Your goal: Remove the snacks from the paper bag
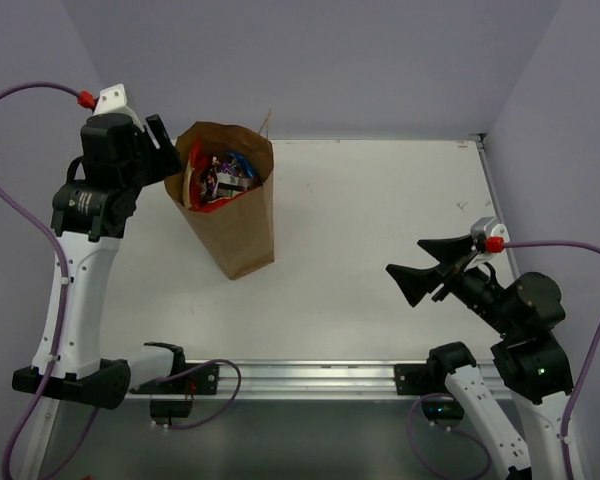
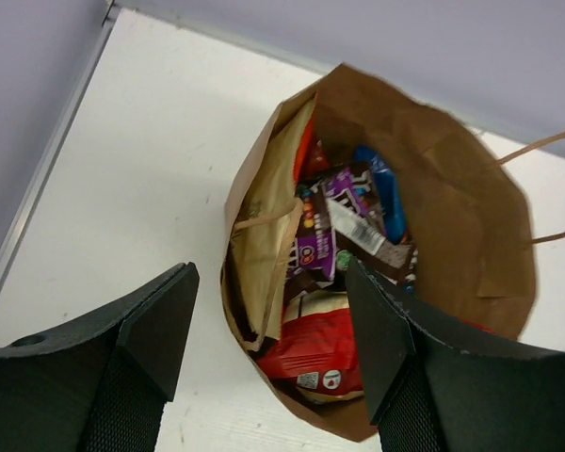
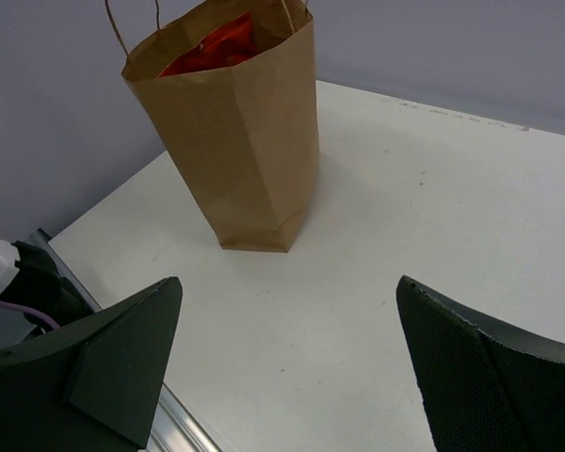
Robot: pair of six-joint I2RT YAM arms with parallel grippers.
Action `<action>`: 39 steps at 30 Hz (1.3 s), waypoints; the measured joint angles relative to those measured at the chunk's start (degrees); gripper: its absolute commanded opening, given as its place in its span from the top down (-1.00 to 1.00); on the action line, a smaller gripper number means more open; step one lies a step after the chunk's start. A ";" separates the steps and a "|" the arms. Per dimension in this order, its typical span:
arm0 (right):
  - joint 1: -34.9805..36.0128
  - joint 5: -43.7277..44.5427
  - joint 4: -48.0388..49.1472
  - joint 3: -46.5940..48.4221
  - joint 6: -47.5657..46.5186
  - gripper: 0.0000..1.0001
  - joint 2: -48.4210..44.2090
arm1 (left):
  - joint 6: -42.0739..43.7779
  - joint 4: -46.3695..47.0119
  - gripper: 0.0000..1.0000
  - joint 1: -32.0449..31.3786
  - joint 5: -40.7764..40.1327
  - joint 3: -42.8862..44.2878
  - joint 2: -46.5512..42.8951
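The tall brown paper bag [image 1: 242,225] stands upright at the back left of the white table, its mouth open. The snacks [image 1: 218,178] fill it to the top. From above I see a red chip bag [image 2: 315,350], a purple candy packet [image 2: 322,226], a blue packet [image 2: 388,193] and a dark bar [image 2: 363,237] inside the paper bag [image 2: 471,235]. My left gripper [image 2: 271,281] hovers open over the bag's near rim, holding nothing; in the top view the left gripper [image 1: 170,158] is just left of the mouth. My right gripper [image 1: 420,262] stands wide open and empty above bare table, far from the paper bag [image 3: 250,141].
A metal rail [image 1: 310,375] runs along the table's near edge between the arm bases. Purple walls close off the back and sides. The bag's twisted handle [image 2: 546,141] sticks out on its far side. The table's left edge [image 2: 52,165] lies close to the bag.
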 measured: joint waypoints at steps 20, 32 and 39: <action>0.00 -0.24 0.79 -0.61 0.00 -0.98 -0.04 | -0.61 3.17 0.12 0.00 -5.16 -17.81 -1.05; 0.00 -1.36 1.14 -0.46 -0.02 -0.98 0.39 | -1.53 6.82 0.80 0.00 -5.20 -19.76 -0.70; 0.00 -3.39 0.94 3.04 -0.02 -0.98 5.73 | 0.31 8.83 1.00 0.50 -5.07 -20.06 0.46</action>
